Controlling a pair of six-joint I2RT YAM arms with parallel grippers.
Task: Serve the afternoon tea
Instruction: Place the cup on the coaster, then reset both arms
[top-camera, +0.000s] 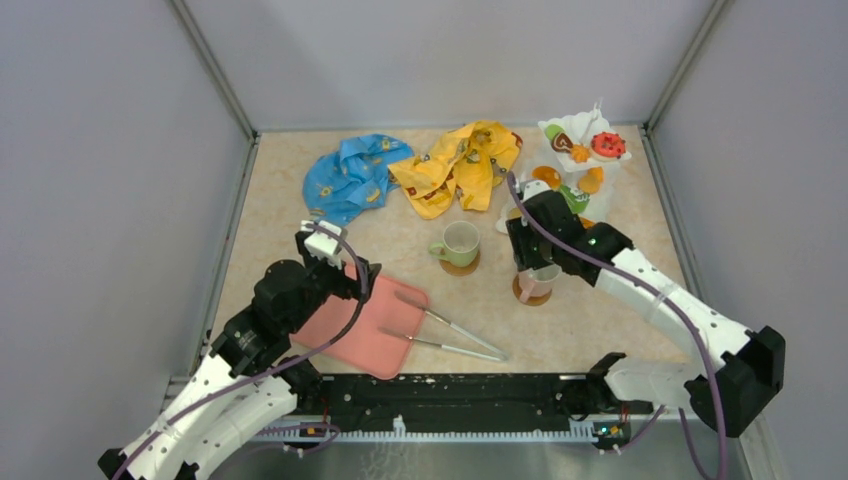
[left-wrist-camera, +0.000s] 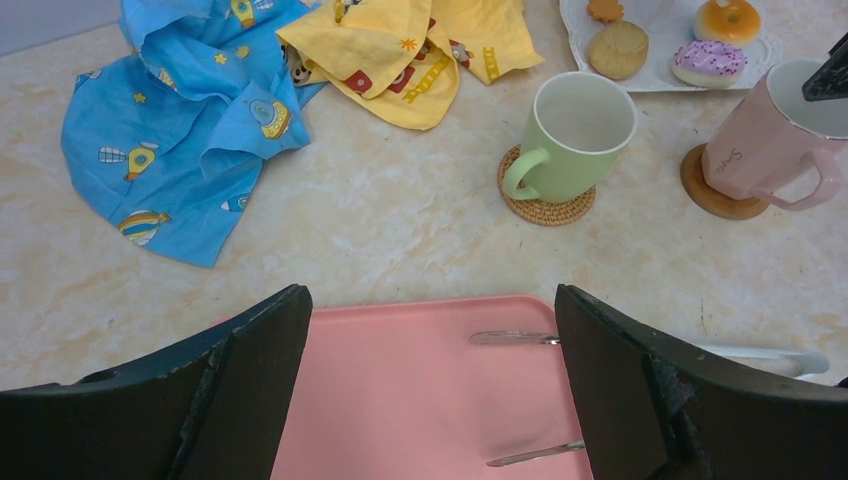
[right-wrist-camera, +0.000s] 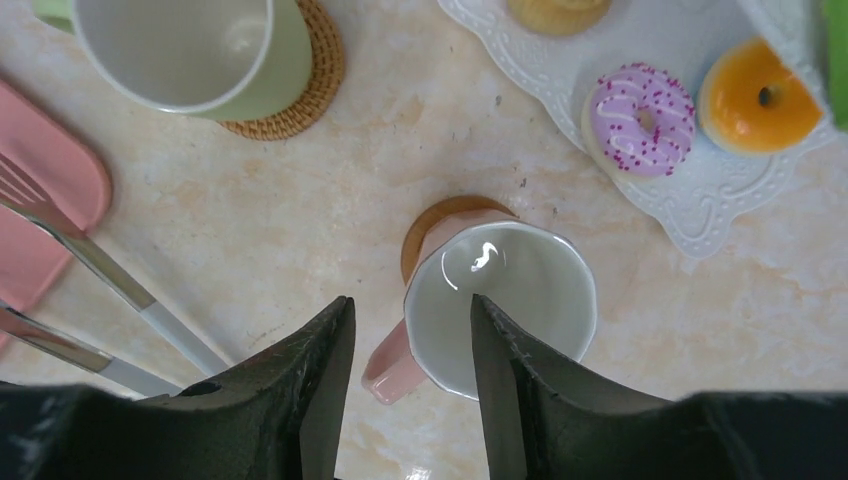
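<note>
Top external view: both arms reach over a pale marbled counter (top-camera: 480, 310), the left low on the near side, the right further back.
Left end effector (left-wrist-camera: 430, 296): spread as wide as it goes, holding nothing, hanging above the pink tray (left-wrist-camera: 420, 400).
Blue cloth (top-camera: 347, 176): crumpled at the far left of the counter.
Utensils (top-camera: 450, 335): two metal ones with white handles, heads on the pink tray, handles out on the counter.
Yellow cloth (top-camera: 458, 165): crumpled just beside the blue cloth.
Green mug (left-wrist-camera: 575, 135): upright on a woven coaster (left-wrist-camera: 545, 208), mid-counter.
Pink mug (right-wrist-camera: 500, 305): upright on a brown coaster (right-wrist-camera: 440, 215), right of the green mug and just before the stand.
Right end effector (right-wrist-camera: 410, 305): part open, both fingers above the pink mug and clear of it; the rim is not pinched.
Stand (top-camera: 577, 165): white, tiered, far right corner; a purple-iced donut (right-wrist-camera: 640, 115) and an orange donut (right-wrist-camera: 760, 95) lie on its lowest tier.
</note>
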